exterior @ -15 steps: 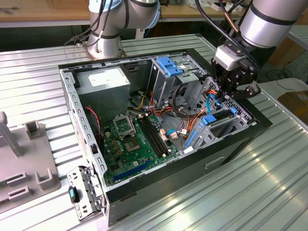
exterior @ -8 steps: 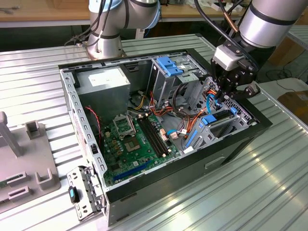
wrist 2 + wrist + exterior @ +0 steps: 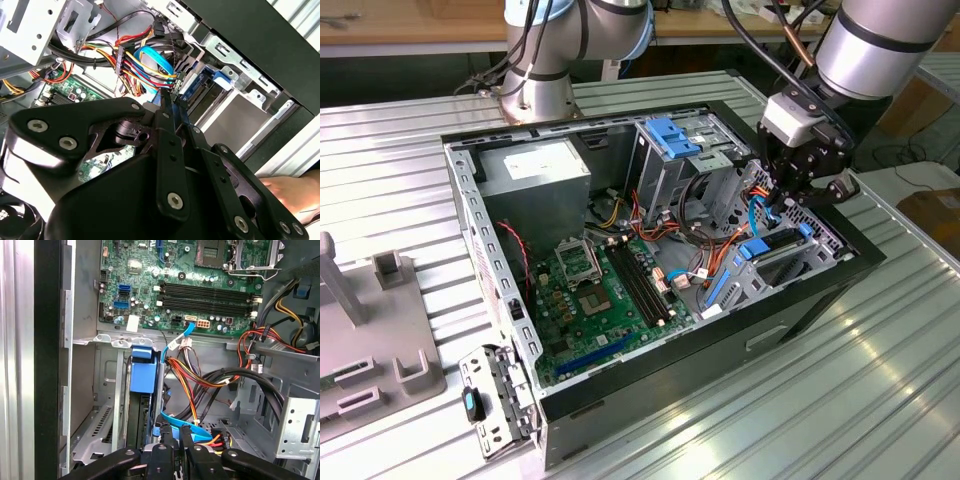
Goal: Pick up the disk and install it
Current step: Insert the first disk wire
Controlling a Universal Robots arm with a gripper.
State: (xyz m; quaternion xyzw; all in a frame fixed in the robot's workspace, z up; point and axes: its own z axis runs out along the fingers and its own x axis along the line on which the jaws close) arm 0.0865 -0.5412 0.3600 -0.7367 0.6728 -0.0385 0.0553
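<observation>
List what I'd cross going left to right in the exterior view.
Grey plastic fixture block on the table → loose silver metal bracket with a small blue tab → green motherboard inside the open case → flat dark disk framed by blue plastic rails.

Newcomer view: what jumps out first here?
The open PC case with its green motherboard, centre of the exterior view. The gripper hangs over the blue-railed disk in the bay at that view's right; a hand shows beside the case in the second wrist view.
</observation>
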